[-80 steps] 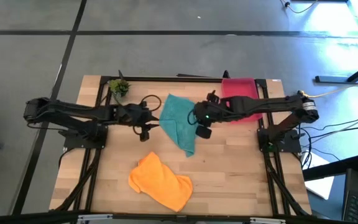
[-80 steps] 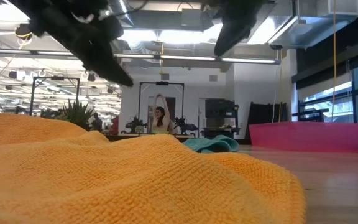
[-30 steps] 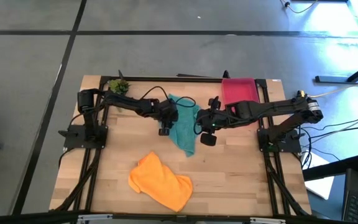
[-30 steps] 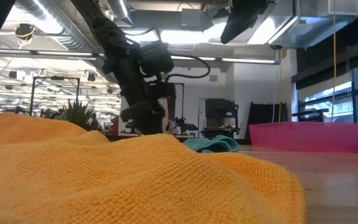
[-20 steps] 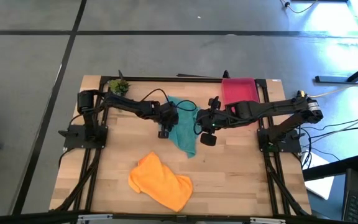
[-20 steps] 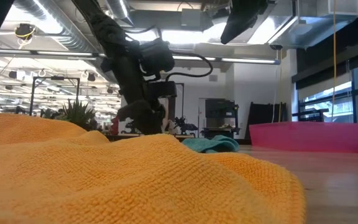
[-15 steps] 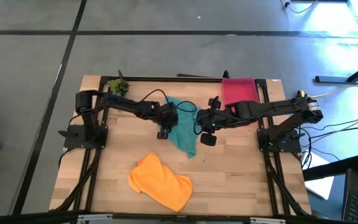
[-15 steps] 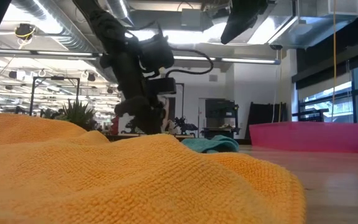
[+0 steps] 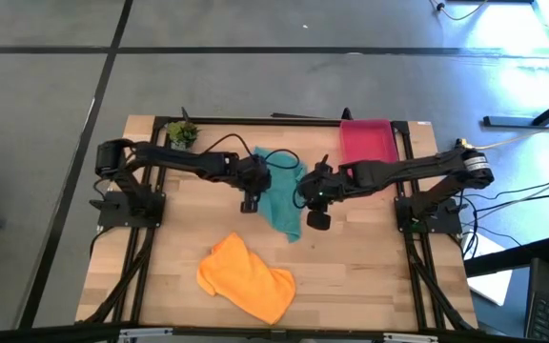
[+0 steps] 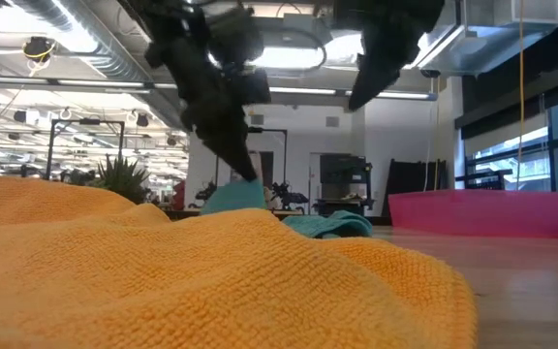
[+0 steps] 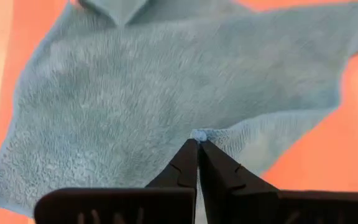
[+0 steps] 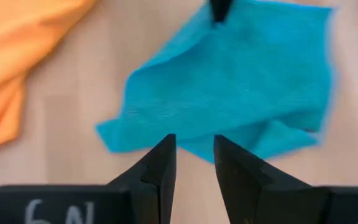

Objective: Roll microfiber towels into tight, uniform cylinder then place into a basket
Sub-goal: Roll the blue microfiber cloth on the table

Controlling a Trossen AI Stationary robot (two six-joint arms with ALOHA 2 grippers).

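Nearest, toward 6 o'clock on the counter (image 9: 370, 286), the orange towel (image 9: 246, 278) lies crumpled and untouched. At the centre, the teal towel (image 9: 279, 186) is spread unevenly, not yet rolled. The left tool (image 9: 248, 193) sits at its 9 o'clock edge with both fingers pinched shut on a small nub of the teal cloth (the left wrist view shows the tips meeting on the fabric (image 11: 197, 135)). The right tool (image 9: 316, 211) hovers at the towel's 3 o'clock side, fingers parted and holding nothing. Farthest, at about 1 o'clock, the basket (image 9: 367, 140) stands empty well apart from a small plant (image 9: 182, 132) at 11 o'clock.

The likely trouble: the left pinch takes so little cloth that a pull could slip it free, or drag the whole towel into a bunch, giving a loose, uneven roll.

The orange towel fills the low view's foreground, hiding most of the teal one, and the tool's shadowed underside hides whether any cloth is folded beneath.
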